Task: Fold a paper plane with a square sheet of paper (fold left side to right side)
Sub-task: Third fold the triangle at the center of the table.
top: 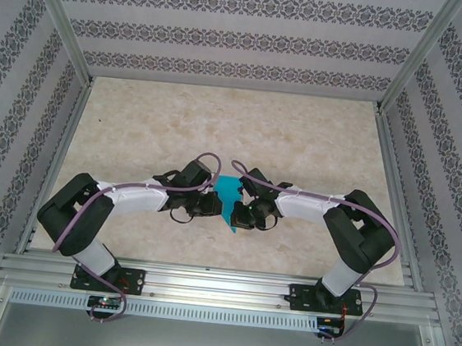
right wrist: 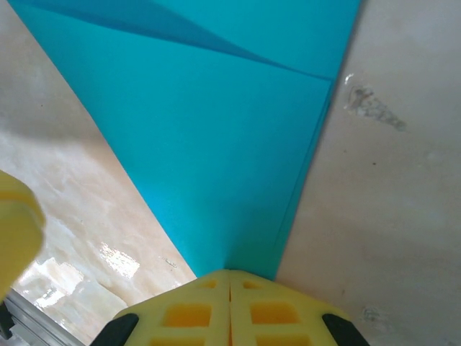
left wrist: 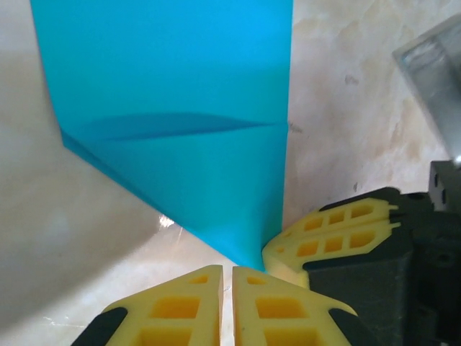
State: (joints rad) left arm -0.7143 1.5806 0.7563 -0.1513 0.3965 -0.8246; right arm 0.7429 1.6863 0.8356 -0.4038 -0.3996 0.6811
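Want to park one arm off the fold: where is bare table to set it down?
Bare table runs across the far half, up to the back wall, and along both side rails. Crowded near centre, where the left gripper and right gripper meet at the paper plane.

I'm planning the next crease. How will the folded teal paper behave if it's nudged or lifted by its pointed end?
The paper plane looks thin, so it would likely flop if lifted by its tip. Its layers sit slightly apart along one edge, so a push may spring them open. On the glossy table it would probably slide.
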